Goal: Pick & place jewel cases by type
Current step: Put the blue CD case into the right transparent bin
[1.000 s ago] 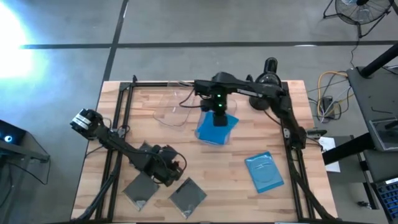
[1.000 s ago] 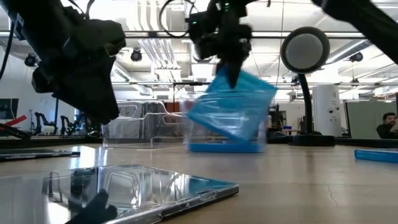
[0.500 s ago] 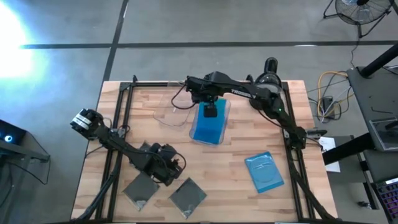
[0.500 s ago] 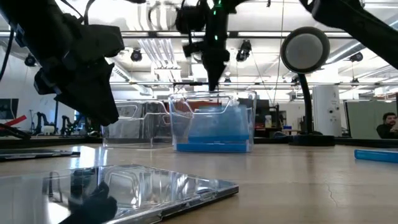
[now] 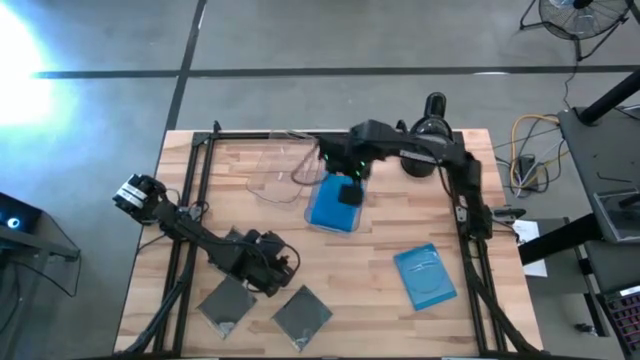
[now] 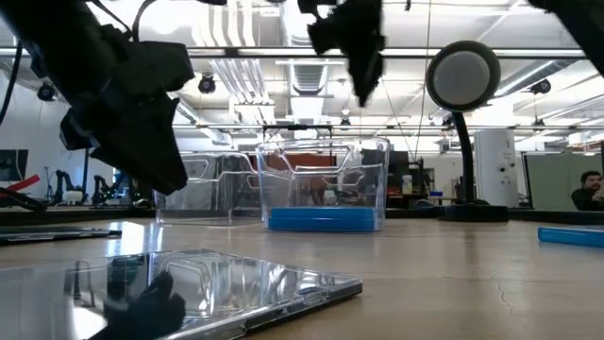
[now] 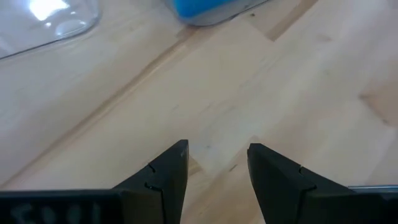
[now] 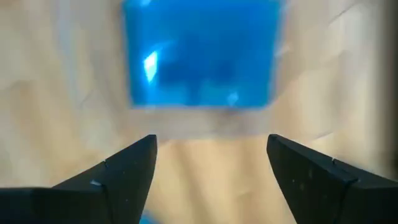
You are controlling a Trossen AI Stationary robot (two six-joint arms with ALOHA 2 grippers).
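A translucent blue jewel case [image 5: 330,208] lies flat on the floor of a clear bin [image 6: 326,189] at the table's far middle. My right gripper [image 5: 349,190] hangs open above that bin, pointing down, and touches nothing; its wrist view looks down on the blue case [image 8: 202,53]. A second blue case [image 5: 425,276] lies on the table at the near right. Two dark grey cases [image 5: 228,300] [image 5: 302,315] lie flat near the front edge. My left gripper [image 5: 268,272] [image 7: 217,168] hovers open over bare wood just beyond them.
A second clear bin [image 5: 275,175] stands left of the one with the blue case. A desk lamp [image 5: 434,112] stands at the far right. Dark frame rails [image 5: 190,200] run along the table's left and right sides. Bare wood lies between the bins and the near cases.
My right gripper has let go of the blue case it held tilted over the clear bin and has risen. The case dropped into the bin, leaned there briefly, and now lies flat on the bin's floor.
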